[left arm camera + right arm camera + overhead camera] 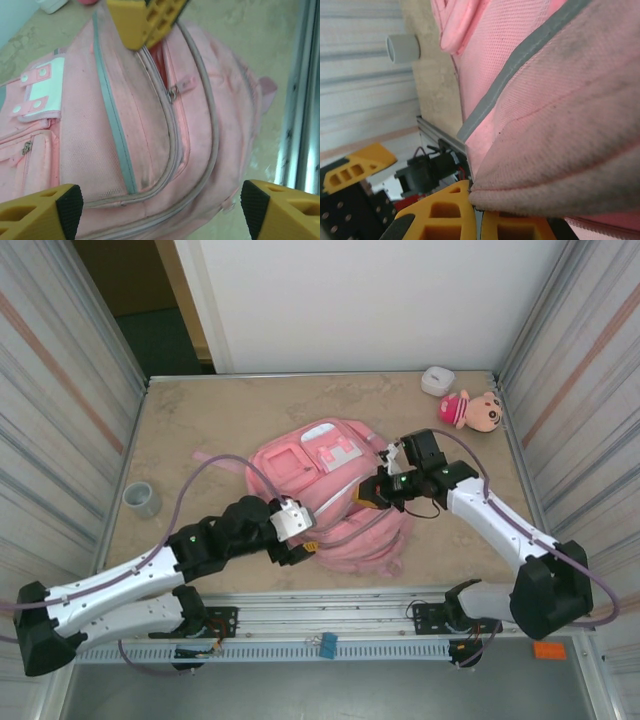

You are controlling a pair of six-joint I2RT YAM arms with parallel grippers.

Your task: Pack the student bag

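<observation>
The pink student bag [325, 490] lies flat in the middle of the table, its white-trimmed front pockets [42, 92] facing up. My right gripper [372, 490] is shut on the edge of a pink fabric panel beside a zip. The right wrist view shows this closely, with the right gripper [480, 215] pinching the pink fabric [555, 150]. My left gripper [300, 543] hovers over the bag's near left edge. The left gripper [157, 205] is open, its jaws spread wide over the grey zip lines [172, 150] with nothing gripped between them. The right fingers [145, 20] show at the top of the left wrist view.
A grey cup [142, 499] stands on the table's left side. A plush doll with a pink outfit [473, 410] and a small white container [437, 380] lie at the back right. Corrugated walls close both sides, and a metal rail [350, 605] runs along the near edge.
</observation>
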